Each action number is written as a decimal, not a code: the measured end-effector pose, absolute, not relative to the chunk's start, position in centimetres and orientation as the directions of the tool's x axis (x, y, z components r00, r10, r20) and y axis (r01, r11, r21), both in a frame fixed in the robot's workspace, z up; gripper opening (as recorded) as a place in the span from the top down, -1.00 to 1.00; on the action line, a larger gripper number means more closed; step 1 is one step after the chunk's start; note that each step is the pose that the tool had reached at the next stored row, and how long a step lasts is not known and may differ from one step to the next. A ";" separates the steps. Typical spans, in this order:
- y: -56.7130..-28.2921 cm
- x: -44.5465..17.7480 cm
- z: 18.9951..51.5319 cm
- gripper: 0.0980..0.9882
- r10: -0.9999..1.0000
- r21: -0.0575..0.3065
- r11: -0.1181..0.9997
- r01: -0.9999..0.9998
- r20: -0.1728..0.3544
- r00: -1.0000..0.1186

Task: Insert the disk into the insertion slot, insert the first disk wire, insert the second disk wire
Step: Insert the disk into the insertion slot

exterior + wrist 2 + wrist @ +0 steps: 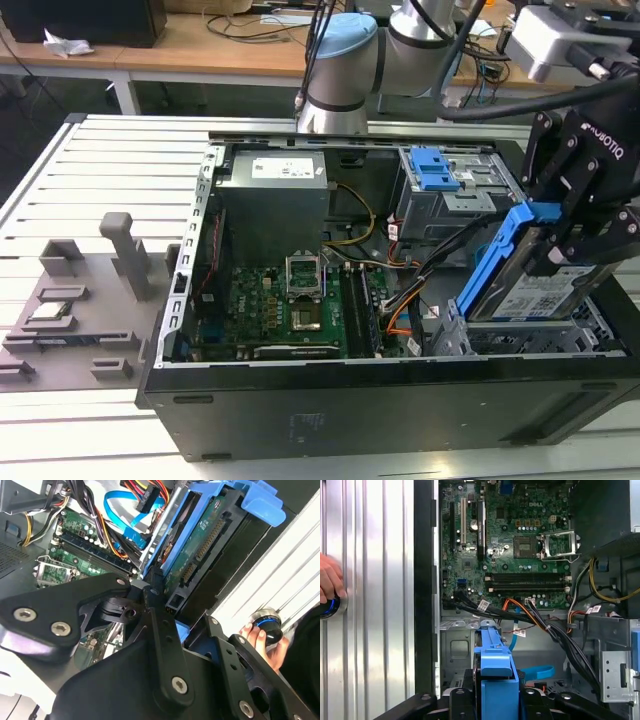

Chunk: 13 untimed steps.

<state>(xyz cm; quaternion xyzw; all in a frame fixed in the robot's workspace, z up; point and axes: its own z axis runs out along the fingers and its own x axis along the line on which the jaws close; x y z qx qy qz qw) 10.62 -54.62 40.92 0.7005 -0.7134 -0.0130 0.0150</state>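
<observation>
The gripper [556, 245] pinches the disk [530, 295], which is tilted with its lower end at the mouth of the insertion slot [455, 335]. At this slant its edge could catch the slot's wall and jam, or twist in the grip.

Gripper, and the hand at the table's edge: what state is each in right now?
Gripper: shut on the disk, held tilted.
Hand: resting on a blue-ringed button, gripping nothing else.

slatted metal table [60, 190] | open computer case [350, 410] | grey fixture [75, 300]
</observation>
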 end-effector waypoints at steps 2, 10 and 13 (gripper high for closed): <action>-54.6 10.6 40.6 0.40 -1.000 0.040 0.018 -0.999 0.003 -0.018; -54.6 10.6 40.1 0.40 -1.000 0.040 0.018 -0.999 0.004 -0.018; -54.6 10.6 40.1 0.22 -1.000 0.039 0.018 -0.999 0.004 -0.018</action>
